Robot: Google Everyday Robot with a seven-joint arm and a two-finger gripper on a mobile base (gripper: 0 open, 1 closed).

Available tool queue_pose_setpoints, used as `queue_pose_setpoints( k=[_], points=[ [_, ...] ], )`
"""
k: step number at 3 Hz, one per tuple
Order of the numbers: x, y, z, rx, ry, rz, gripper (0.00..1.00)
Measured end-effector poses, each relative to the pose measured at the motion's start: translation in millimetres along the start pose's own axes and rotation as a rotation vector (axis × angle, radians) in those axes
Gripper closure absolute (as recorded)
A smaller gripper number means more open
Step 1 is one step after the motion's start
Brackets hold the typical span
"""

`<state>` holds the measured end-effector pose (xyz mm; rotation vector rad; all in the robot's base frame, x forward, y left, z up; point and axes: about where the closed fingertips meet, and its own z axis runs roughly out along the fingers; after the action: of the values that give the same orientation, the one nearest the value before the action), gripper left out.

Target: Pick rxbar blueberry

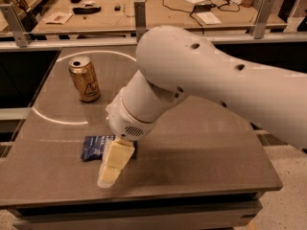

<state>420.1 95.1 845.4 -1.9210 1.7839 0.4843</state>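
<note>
Rxbar blueberry (97, 146) — lay flat on grey table (201, 147), lower left of frame. Gripper (111, 170) — hung low over bar's right end, likely lined up for the grasp; open or closed could not be told. Gold can (85, 79) stood well apart, upper left.

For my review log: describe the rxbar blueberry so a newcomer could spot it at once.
On the dark table, look near the front left, in front of the gold can. The rxbar blueberry lies flat there, partly behind the pale gripper. It is the only flat, dark blue wrapper; the can stands upright.
</note>
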Motion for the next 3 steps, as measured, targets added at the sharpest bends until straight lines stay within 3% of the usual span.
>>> queue_pose_setpoints(
  k=[1,2,3],
  points=[
    [19.2,-1.8,22.5,-0.014,0.018,0.027,0.00],
    [21.5,-2.2,26.2,-0.015,0.022,0.030,0.00],
    [23.8,-1.7,28.7,-0.019,0.023,0.033,0.14]
  ],
)
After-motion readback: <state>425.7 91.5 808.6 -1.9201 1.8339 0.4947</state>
